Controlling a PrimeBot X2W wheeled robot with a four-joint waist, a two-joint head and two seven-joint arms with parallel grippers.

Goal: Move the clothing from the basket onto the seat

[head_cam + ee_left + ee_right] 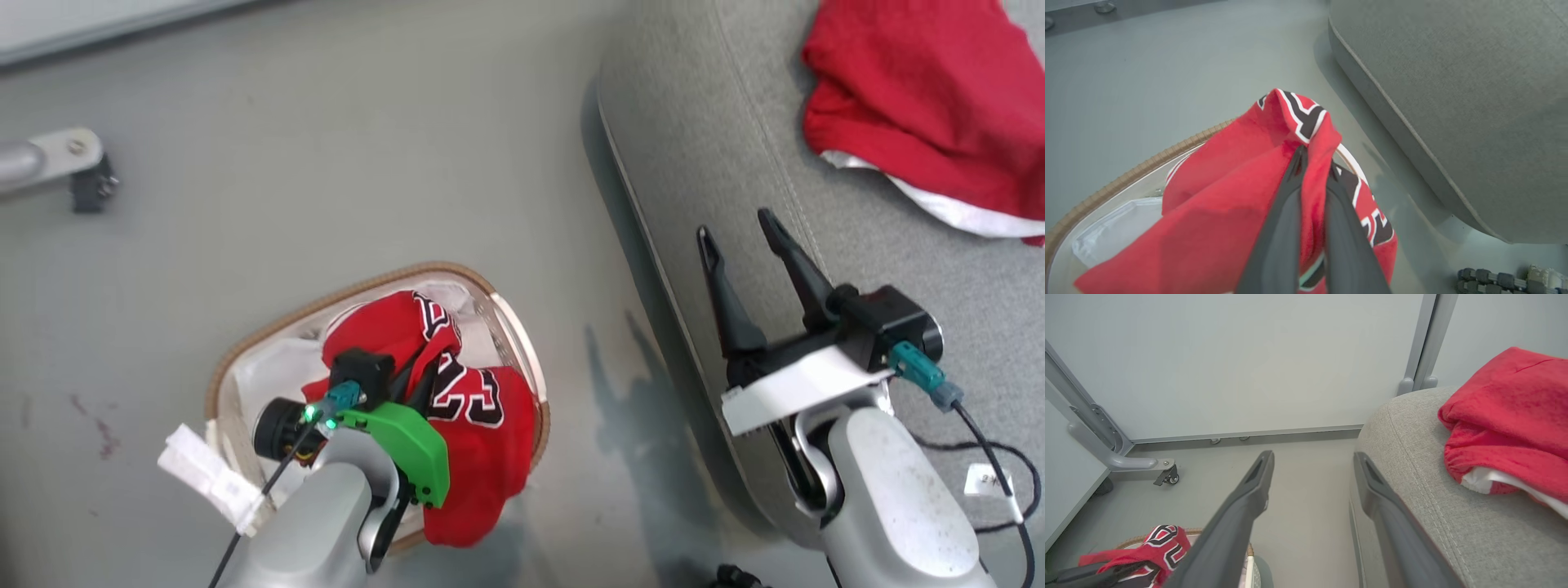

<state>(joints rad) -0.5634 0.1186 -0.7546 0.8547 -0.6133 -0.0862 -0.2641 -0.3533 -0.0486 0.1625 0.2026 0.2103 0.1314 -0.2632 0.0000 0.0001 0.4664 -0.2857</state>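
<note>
Left pincer (1315, 160) is clamped on the "23" jersey (1229, 196) above the basket (1147, 163), from which it should be lifted fully clear first.

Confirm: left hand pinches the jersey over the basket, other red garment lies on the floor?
No: the garment lies on the seat, per the head view. The left hand does pinch the jersey over the basket.

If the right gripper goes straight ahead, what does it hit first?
Likely nothing near: the open right gripper aims just past the seat at the floor, then the wall. One finger may brush the seat; depth is unclear.
</note>
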